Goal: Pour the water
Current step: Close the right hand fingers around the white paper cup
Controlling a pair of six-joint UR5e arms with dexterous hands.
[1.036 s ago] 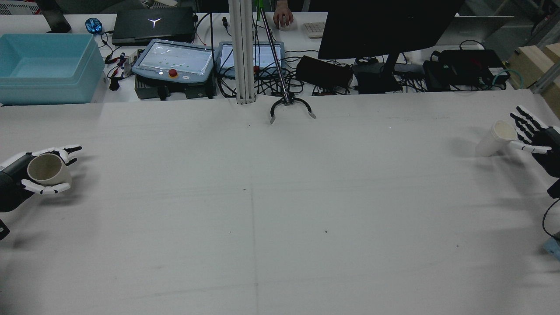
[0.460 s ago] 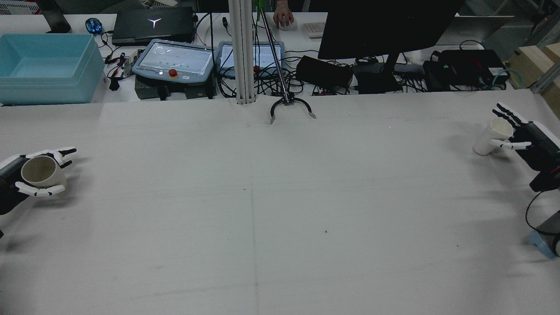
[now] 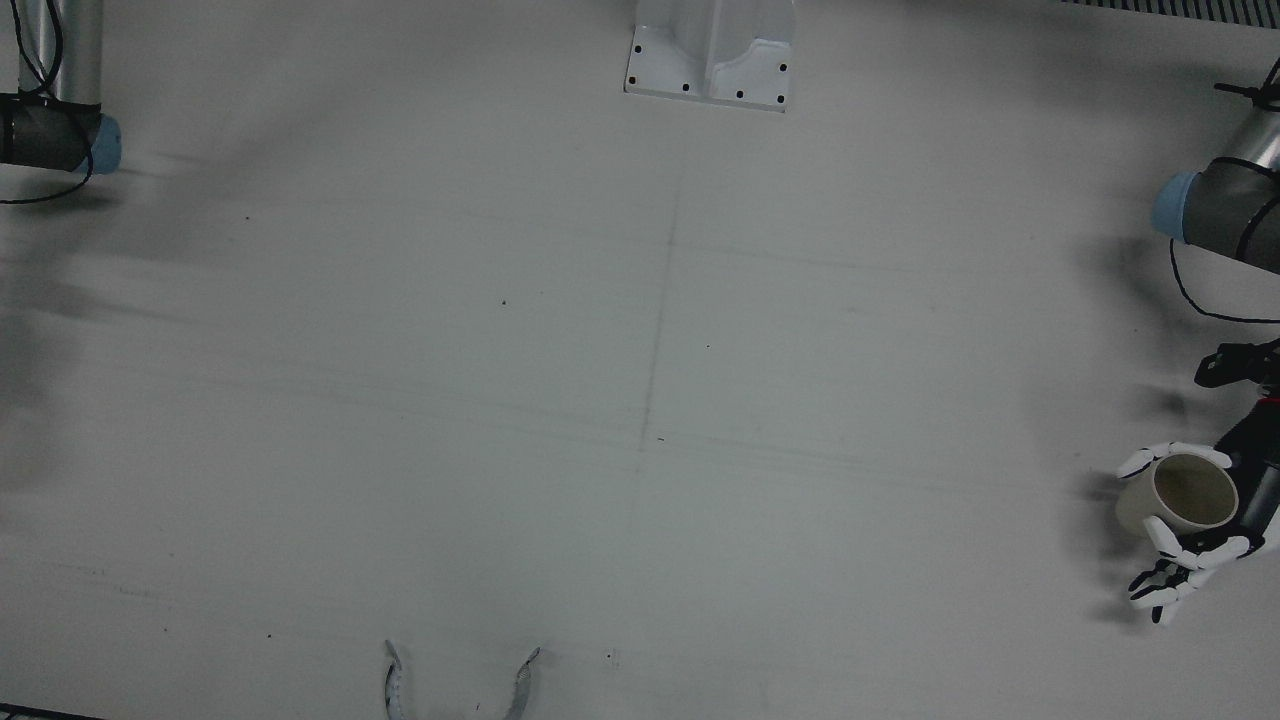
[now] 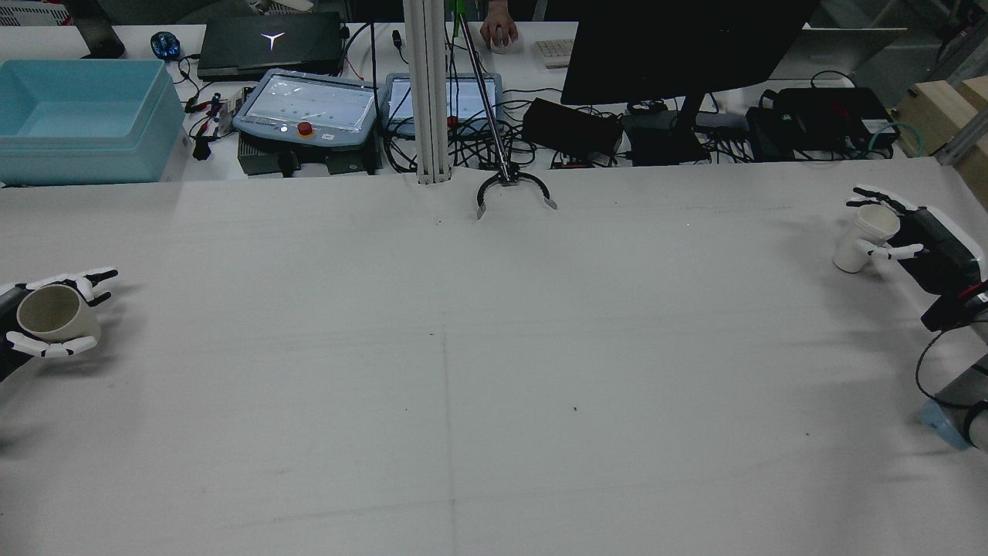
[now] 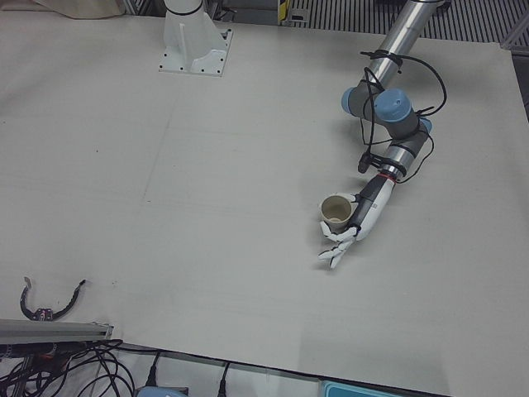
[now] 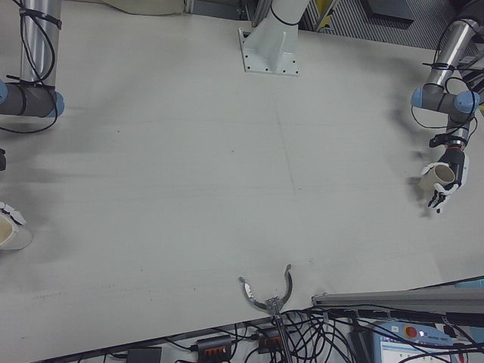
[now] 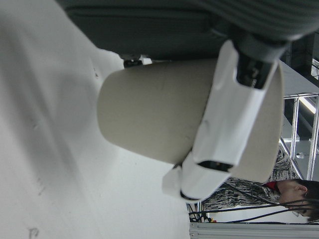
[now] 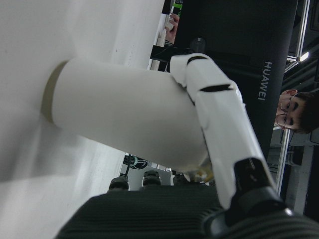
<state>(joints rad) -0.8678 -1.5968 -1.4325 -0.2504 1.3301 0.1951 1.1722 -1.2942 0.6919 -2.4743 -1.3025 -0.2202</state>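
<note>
Left hand (image 4: 35,324) is wrapped around a beige cup (image 4: 48,315), white fingers (image 7: 227,129) lying across its side, holding it at the worktop's (image 4: 463,347) left edge in the rear view; the cup's mouth tips toward the camera and its inside looks empty in the front view, where the same hand (image 3: 1190,530) and cup (image 3: 1180,495) sit far to the right. Right hand (image 4: 915,239) is closed on a white cup (image 4: 864,235) at the opposite, right edge, a finger (image 8: 219,124) pressed along its wall; this cup leans with its mouth toward the hand, and its base appears to touch the worktop in the right hand view. The two cups are well apart, the whole bare width of the worktop between them. Beyond the hands, at the far rim midway between them, lies a dark claw-shaped grabber head (image 4: 513,193) on a thin rod. Behind it stand two teach pendants (image 4: 309,108), a dark monitor (image 4: 679,46), tangled cables and, on the left hand's side, a light blue bin (image 4: 85,116).
</note>
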